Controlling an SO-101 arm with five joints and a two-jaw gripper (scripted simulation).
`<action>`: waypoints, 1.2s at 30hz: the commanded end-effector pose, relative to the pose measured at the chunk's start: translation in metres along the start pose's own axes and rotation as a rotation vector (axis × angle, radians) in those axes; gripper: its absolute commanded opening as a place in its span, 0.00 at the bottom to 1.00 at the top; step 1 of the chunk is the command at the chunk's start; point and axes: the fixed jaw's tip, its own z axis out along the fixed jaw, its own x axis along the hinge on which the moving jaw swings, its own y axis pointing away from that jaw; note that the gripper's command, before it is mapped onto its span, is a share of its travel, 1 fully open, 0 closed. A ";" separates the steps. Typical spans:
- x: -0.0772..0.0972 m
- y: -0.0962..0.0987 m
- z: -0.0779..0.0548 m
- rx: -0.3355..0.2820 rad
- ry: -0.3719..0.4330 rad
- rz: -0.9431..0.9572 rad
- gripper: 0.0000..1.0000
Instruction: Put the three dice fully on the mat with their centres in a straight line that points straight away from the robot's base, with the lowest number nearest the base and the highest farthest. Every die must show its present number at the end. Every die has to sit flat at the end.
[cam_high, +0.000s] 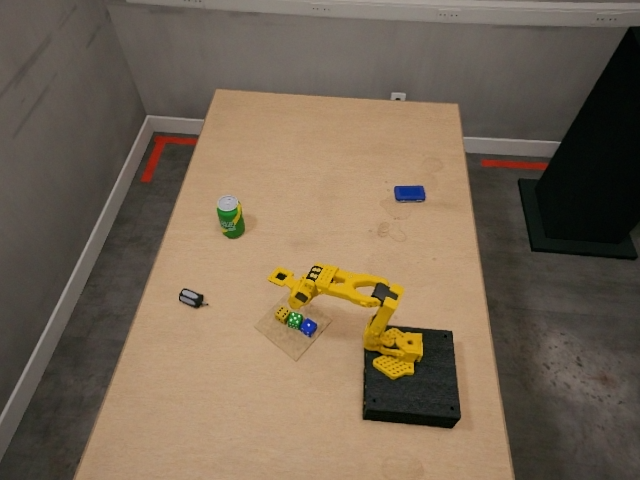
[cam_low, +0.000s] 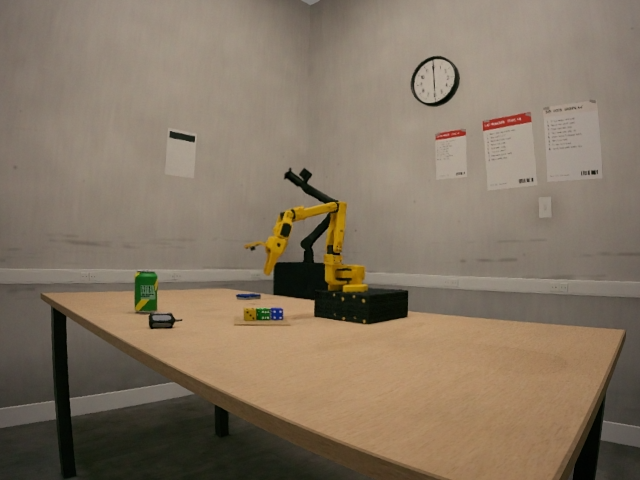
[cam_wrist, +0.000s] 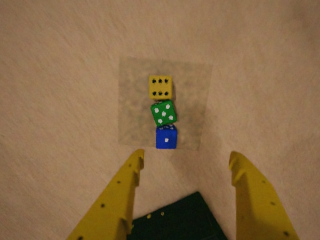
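Note:
The yellow die (cam_high: 281, 314) (cam_low: 249, 314) (cam_wrist: 160, 87) shows six, the green die (cam_high: 295, 320) (cam_low: 263, 313) (cam_wrist: 163, 113) five, the blue die (cam_high: 308, 326) (cam_low: 277, 313) (cam_wrist: 166, 140) one. All look flat on the mat (cam_high: 296, 348) (cam_wrist: 134, 105), in a nearly straight row, touching or almost touching. Blue is nearest the base, close to the mat's near edge; yellow is farthest. Green is turned slightly against the others. My gripper (cam_low: 267, 272) (cam_wrist: 187, 153) is open and empty, raised well above the mat. Its fingertips are hidden in the top view.
The black base block (cam_high: 413, 382) (cam_low: 361, 307) (cam_wrist: 175, 222) stands beyond the mat's near side. A green can (cam_high: 231, 217) (cam_low: 146, 292), a small black-and-grey object (cam_high: 191, 298) (cam_low: 161, 320) and a flat blue object (cam_high: 409, 193) (cam_low: 248, 296) are on the table.

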 end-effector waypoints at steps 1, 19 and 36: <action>-0.014 0.001 -0.021 -0.019 -0.113 0.009 0.35; -0.030 0.004 -0.038 -0.035 -0.193 0.007 0.35; -0.088 0.023 -0.042 -0.045 -0.191 -0.014 0.35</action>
